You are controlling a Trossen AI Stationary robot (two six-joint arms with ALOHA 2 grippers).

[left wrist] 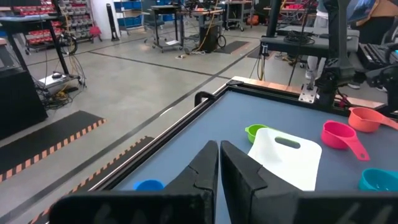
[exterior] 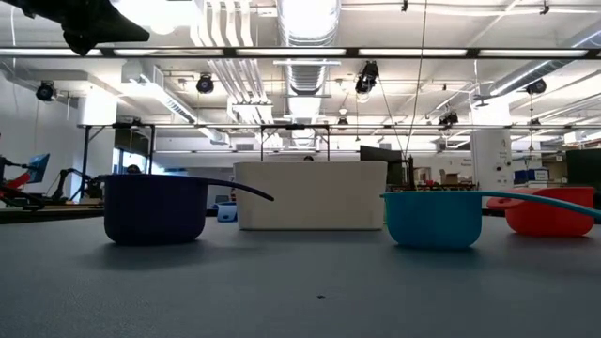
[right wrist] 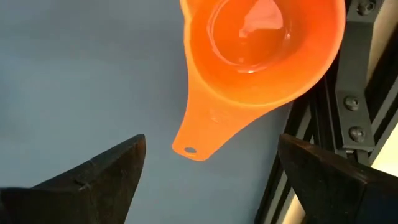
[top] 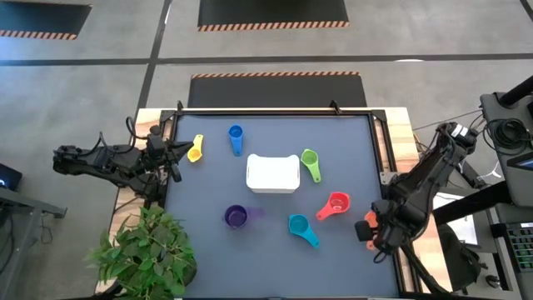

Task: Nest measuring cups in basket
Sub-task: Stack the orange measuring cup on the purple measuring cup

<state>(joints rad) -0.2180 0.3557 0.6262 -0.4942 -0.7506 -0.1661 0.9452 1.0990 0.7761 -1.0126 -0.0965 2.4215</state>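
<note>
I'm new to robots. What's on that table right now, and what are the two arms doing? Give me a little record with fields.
basket: white basket, mid-table, no cup visible inside
cups: yellow, blue, green, purple, teal, red, orange, all loose on the mat
left gripper: shut, at the left edge
right gripper: open, directly over the orange cup at the right edge
</note>
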